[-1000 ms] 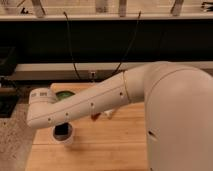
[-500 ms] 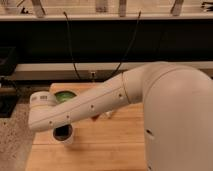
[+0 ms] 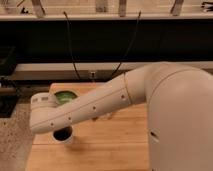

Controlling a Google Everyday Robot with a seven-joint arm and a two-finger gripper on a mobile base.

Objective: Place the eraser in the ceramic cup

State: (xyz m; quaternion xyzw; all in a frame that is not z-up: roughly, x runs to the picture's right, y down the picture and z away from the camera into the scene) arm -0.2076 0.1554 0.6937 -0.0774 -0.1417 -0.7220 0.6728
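Note:
The ceramic cup (image 3: 63, 135) is a small white round cup, dark inside, standing on the wooden table (image 3: 110, 150) near its left front. My white forearm (image 3: 90, 107) stretches from the right to the left across the table and ends just above the cup. The gripper is hidden behind the forearm's end, over the cup. The eraser is hidden from view.
A green bowl (image 3: 64, 95) stands behind the arm at the table's back left, partly covered. Small items (image 3: 101, 117) peek out under the forearm. Black cables (image 3: 72, 47) hang over a dark shelf behind the table. Speckled floor (image 3: 12, 140) lies to the left.
The forearm's end has shifted slightly above the cup. The cup and the green bowl have not moved.

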